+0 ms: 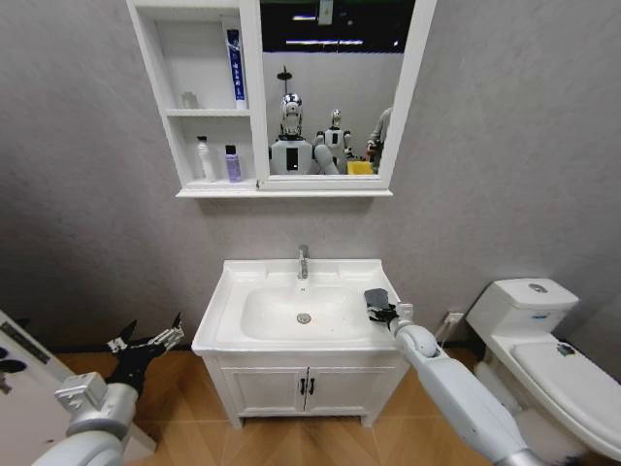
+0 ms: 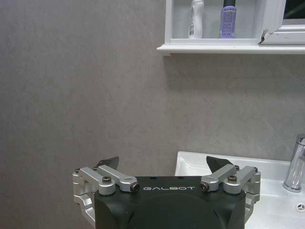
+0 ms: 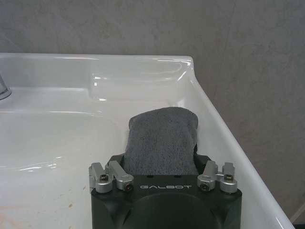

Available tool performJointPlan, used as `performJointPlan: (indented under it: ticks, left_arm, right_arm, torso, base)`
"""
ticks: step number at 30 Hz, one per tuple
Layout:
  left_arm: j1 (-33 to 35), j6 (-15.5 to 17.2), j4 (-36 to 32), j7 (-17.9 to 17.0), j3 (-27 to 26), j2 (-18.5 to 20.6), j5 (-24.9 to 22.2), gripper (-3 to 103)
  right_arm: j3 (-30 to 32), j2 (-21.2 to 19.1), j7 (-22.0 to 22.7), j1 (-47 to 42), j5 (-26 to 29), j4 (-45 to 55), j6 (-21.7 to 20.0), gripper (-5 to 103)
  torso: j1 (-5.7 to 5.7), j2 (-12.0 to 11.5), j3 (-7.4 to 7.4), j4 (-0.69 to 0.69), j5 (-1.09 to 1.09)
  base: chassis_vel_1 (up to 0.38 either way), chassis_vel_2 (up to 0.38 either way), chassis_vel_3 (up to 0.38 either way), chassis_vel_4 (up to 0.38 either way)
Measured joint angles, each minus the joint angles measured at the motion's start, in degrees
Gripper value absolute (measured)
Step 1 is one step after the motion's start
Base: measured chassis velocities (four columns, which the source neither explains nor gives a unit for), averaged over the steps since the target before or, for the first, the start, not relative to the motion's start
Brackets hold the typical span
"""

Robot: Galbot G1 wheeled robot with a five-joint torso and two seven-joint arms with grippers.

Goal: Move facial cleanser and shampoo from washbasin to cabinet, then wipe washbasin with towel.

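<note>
Towel (image 3: 162, 140) between right end effector's closing fingers

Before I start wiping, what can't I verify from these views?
- Right claw fingertips: hidden under the towel in the right wrist view.
- Bottle labels on the cabinet shelf: too small in the head view.
- Washbasin drain: beyond the right wrist view's edge.

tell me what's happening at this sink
The right claw is closing on the dark grey towel on the right side of the washbasin, beside the bowl. Two bottles, a white one and a purple one, stand on the lower shelf of the cabinet, so the moving step looks done. The left claw is open and empty, off to the left of the washbasin.
</note>
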Motion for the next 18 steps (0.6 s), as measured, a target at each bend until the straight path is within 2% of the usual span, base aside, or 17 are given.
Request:
performJointPlan:
  ticks: [1,4,5,6,8,10,13,14,15,16,18]
  left_arm:
    - [0.0,0.0,0.0,0.0,0.0,0.0,0.0,100]
    - [0.0,0.0,0.0,0.0,0.0,0.0,0.0,100]
    - [0.0,0.0,0.0,0.0,0.0,0.0,0.0,100]
    - [0.0,0.0,0.0,0.0,0.0,0.0,0.0,100]
    - [0.0,0.0,0.0,0.0,0.0,0.0,0.0,100]
    - [0.0,0.0,0.0,0.0,0.0,0.0,0.0,100]
    - [0.0,0.0,0.0,0.0,0.0,0.0,0.0,100]
    - [0.0,0.0,0.0,0.0,0.0,0.0,0.0,100]
    - [0.0,0.0,0.0,0.0,0.0,0.0,0.0,100]
    - [0.0,0.0,0.0,0.0,0.0,0.0,0.0,100]
    - [0.0,0.0,0.0,0.0,0.0,0.0,0.0,100]
  right_arm:
    - [-0.1,-0.1,0.1,0.0,0.2,0.1,0.0,70]
    - [-0.1,-0.2,0.2,0.0,0.3,0.3,-0.1,65]
    - [-0.1,-0.4,0.5,0.0,0.7,0.7,-0.2,59]
    - [-0.1,-0.5,0.9,0.0,1.1,1.3,-0.3,48]
    - [0.0,-0.6,1.2,-0.1,1.5,1.8,-0.3,48]
    - [0.2,-0.7,1.9,-0.4,2.6,3.1,-0.8,37]
    - [0.4,-0.8,2.1,-0.5,2.9,3.7,-0.9,32]
    - [0.9,-0.6,3.0,-0.4,4.3,5.0,-1.5,21]
    - [1.0,-0.2,4.5,0.2,6.5,7.3,-2.6,16]
    - [1.0,-0.2,4.5,0.2,6.5,7.3,-2.6,16]
    - [-1.1,0.0,6.7,2.7,9.6,11.1,-3.9,7]
  torso:
    - [0.0,0.0,0.0,0.0,-0.01]
    - [0.0,0.0,0.0,0.0,0.0]
    - [0.0,0.0,0.0,0.0,0.0]
    - [0.0,0.0,0.0,0.0,0.0]
    - [0.0,0.0,0.0,0.0,0.0]
    - [0.0,0.0,0.0,0.0,0.0]
    - [0.0,0.0,0.0,0.0,0.0]
    - [0.0,0.0,0.0,-0.03,0.0]
    - [0.0,0.0,0.0,-0.04,0.02]
    - [0.0,0.0,0.0,-0.04,0.02]
    - [-0.01,0.0,-0.01,0.02,-0.02]
  base:
    - [0.0,0.0,0.0,0.0]
    - [0.0,0.0,0.0,0.0]
    - [0.0,0.0,0.0,0.0]
    - [0.0,0.0,0.0,0.0]
    - [0.0,0.0,0.0,0.0]
    - [0.0,0.0,0.0,0.0]
    - [0.0,0.0,0.0,0.0]
    - [0.0,0.0,0.0,0.0]
    - [0.0,0.0,0.0,0.0]
    - [0.0,0.0,0.0,0.0]
    - [0.0,0.0,0.0,0.0]
